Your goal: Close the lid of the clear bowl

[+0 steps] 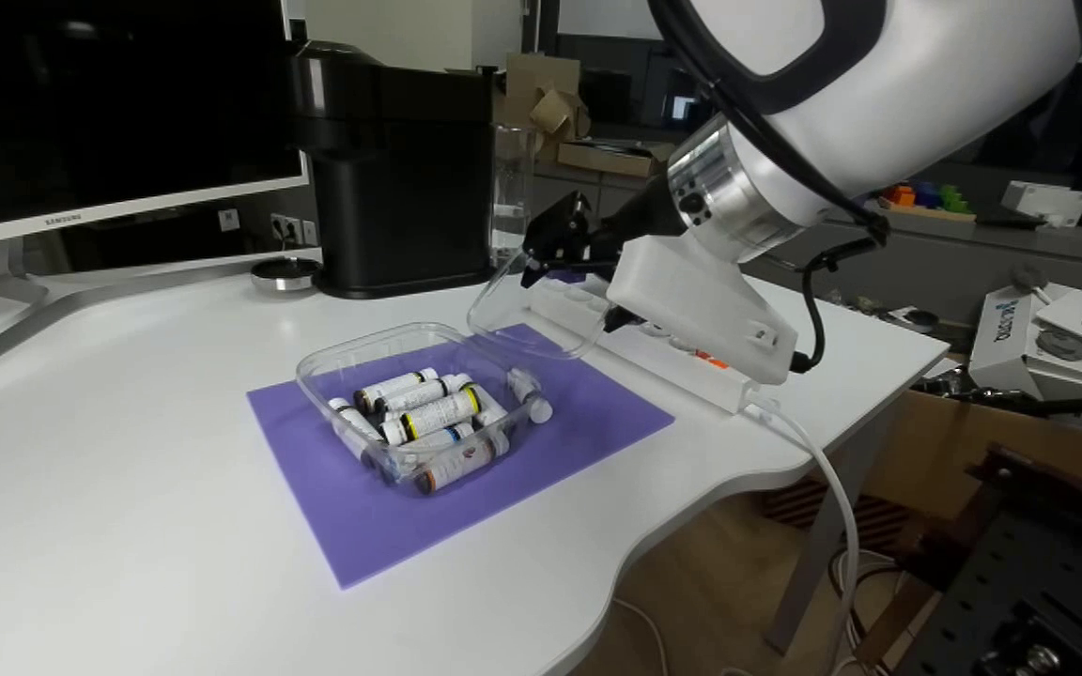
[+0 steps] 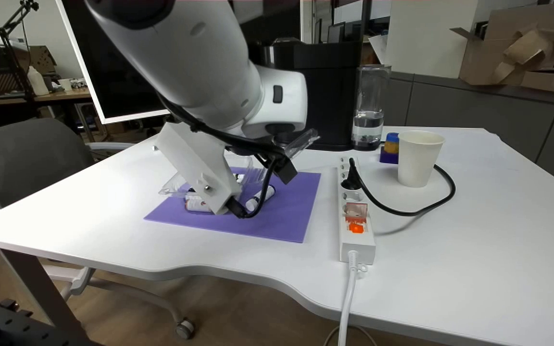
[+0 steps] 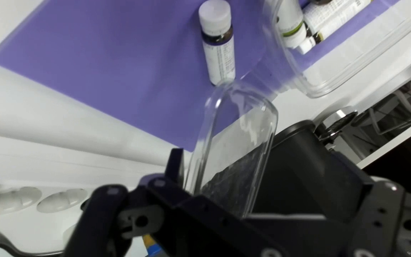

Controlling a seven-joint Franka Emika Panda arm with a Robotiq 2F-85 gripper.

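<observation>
Above a purple mat point(image 3: 127, 71) on a white desk point(image 2: 474, 240), I am holding the gripper point(image 1: 573, 299) beside the clear bowl point(image 3: 312, 91), its two fingers standing well apart and the lid point(image 3: 236, 148) showing in the space between them. From my distant seat I am reading no pinch: in the wrist view the panel's rim is running close by one finger, while the opposite finger is standing well off to the side. Whether anything is touching, I cannot tell.

The lid is tilting beside the bowl, off its opening — probably placed so that a push from behind could tip it over and down, though whether the two are joined I cannot make out. White-labelled bottles point(image 1: 433, 413) are lying heaped inside, presumably the reason for a cover; a loose bottle point(image 3: 219, 53) is resting on its side on the mat, outside the bowl's wall. The mat itself is likely marking the working patch.

Both plastic parts are gleaming, thin and glassy, with rounded corners and shaped rims — likely to flex under pressure. Behind them a tall black box point(image 1: 400, 178) is standing smooth and dark.
</observation>
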